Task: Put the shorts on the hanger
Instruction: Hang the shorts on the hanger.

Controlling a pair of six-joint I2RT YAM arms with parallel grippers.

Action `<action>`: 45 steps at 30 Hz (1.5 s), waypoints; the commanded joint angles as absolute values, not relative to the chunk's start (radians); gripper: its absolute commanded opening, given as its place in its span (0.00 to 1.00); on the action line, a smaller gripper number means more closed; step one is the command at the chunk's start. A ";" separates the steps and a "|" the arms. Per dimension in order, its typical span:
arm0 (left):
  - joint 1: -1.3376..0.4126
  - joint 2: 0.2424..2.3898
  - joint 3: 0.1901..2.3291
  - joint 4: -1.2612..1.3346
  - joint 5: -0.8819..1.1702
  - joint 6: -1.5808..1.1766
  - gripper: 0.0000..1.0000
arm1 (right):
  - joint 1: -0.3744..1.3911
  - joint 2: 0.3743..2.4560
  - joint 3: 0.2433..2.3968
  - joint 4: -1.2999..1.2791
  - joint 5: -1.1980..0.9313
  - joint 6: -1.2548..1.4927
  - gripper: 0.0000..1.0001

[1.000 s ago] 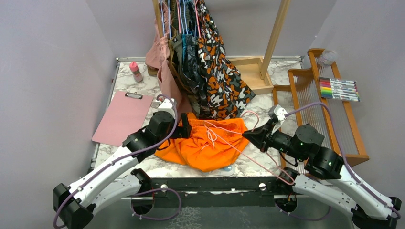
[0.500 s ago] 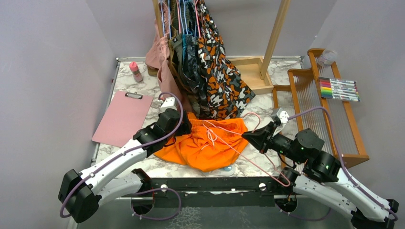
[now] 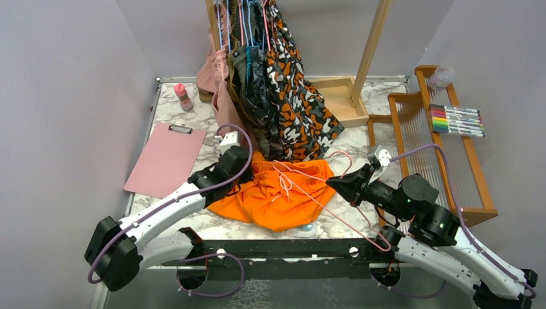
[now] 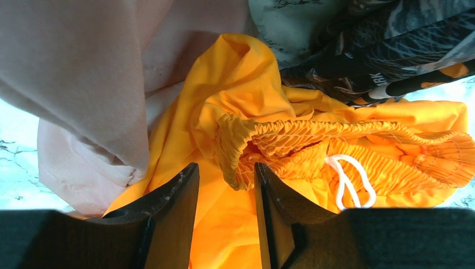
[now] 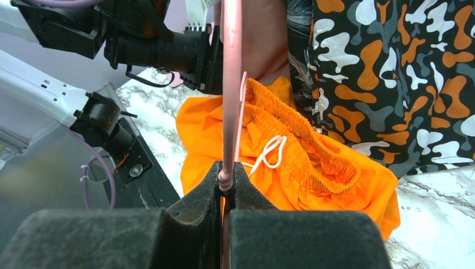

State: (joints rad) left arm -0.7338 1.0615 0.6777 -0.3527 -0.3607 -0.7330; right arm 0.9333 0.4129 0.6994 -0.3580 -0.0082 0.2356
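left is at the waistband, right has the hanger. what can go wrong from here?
1. The left gripper has its jaws astride the waistband fold of the shorts, but the dusty pink garment lies right beside one finger and may get pinched too.
2. The right gripper pinches the thin hanger wire at one spot; the wire may twist or slip.
3. The white drawstring lies loose near the wire and could snag.
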 commanded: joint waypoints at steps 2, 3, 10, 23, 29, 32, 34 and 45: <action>-0.729 1.095 0.685 -0.324 -0.394 -0.747 0.42 | 0.939 0.406 0.687 -0.312 0.000 0.249 0.01; -0.729 1.101 0.686 -0.322 -0.394 -0.746 0.42 | 0.939 0.407 0.687 -0.311 -0.002 0.249 0.01; -0.729 1.138 0.685 -0.300 -0.394 -0.742 0.41 | 0.939 0.411 0.690 -0.314 -0.013 0.251 0.01; -0.729 1.072 0.698 -0.347 -0.379 -0.683 0.00 | 0.939 0.415 0.718 -0.320 -0.011 0.221 0.01; -0.729 0.927 0.824 -0.526 -0.329 -0.570 0.00 | 0.939 0.539 0.887 -0.377 -0.049 0.073 0.01; -0.729 0.889 0.834 -0.562 -0.273 -0.565 0.00 | 0.939 0.592 0.919 -0.370 -0.098 0.032 0.01; -0.729 0.874 0.815 -0.562 -0.230 -0.578 0.00 | 0.939 0.620 0.914 -0.350 -0.141 0.012 0.01; -0.729 0.868 0.830 -0.558 -0.155 -0.567 0.00 | 0.939 0.759 0.878 -0.215 -0.260 -0.030 0.01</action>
